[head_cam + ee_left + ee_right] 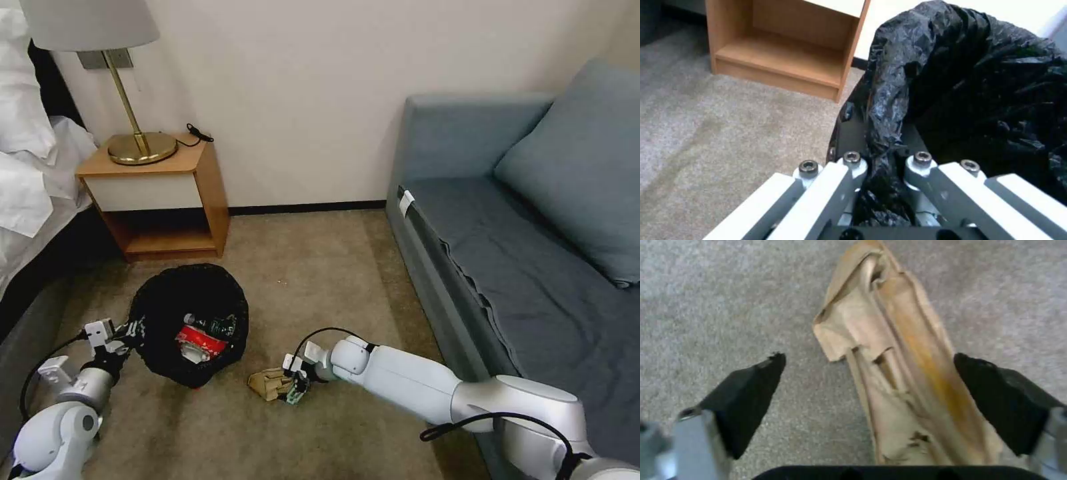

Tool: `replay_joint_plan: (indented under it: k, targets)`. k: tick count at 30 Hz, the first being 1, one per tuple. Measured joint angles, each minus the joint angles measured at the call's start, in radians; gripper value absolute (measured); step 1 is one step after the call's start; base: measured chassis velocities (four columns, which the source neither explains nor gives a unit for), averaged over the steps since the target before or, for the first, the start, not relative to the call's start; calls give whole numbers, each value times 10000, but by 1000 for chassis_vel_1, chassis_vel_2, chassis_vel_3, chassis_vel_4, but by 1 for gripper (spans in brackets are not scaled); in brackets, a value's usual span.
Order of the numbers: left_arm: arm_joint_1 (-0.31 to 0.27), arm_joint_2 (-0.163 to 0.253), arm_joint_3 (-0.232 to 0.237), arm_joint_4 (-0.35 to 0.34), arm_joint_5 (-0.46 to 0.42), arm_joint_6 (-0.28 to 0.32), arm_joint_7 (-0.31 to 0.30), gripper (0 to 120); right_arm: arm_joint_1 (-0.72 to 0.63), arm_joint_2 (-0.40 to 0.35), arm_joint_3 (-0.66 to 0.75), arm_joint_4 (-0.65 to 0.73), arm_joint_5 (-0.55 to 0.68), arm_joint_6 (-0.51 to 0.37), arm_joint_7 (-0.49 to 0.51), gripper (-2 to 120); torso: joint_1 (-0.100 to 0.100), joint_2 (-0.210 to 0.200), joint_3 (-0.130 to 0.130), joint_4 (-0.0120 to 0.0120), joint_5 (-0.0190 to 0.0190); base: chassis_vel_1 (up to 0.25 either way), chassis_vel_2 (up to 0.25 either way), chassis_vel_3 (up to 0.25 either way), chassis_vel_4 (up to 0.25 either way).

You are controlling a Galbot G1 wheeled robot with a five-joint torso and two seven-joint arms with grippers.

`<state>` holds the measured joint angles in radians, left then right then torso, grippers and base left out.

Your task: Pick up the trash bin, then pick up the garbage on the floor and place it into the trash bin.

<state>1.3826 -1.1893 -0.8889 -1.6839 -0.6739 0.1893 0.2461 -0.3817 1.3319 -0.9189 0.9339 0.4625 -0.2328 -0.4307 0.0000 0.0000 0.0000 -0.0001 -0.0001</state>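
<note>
The trash bin (190, 320), lined with a crinkly black bag, hangs tilted just above the carpet at the left. My left gripper (127, 337) is shut on its near rim; in the left wrist view the bag-covered rim (889, 110) is pinched in the gripper (880, 140). Inside the bin lie a red-and-white wrapper (200, 340) and a small bottle (215, 325). A crumpled brown paper bag (269, 383) lies on the floor right of the bin. My right gripper (293, 387) is low over it and open. Its black fingertips (769, 370) straddle the paper bag (893, 366).
A wooden nightstand (160, 193) with a brass lamp (137, 143) stands behind the bin against the wall. A bed (27, 187) borders the left side. A grey-blue sofa (520, 267) runs along the right. Carpet (313, 267) lies open between them.
</note>
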Motion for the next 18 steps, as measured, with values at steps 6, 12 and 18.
replay_joint_plan:
  k: [6,12,18]
  targets:
    - [11,21,2,82,3,-25,87,4,-134,110,104,-301,-114,213,-125,71,0,0,0,1,1,0,0,0,0]
    - [-17,21,6,36,-10,-26,89,4,-168,139,183,-450,-212,244,-138,52,0,0,0,1,1,0,0,0,0]
    - [-47,17,8,6,-29,-26,90,4,-168,150,233,-549,-294,262,-63,28,0,0,0,1,1,0,0,0,0]
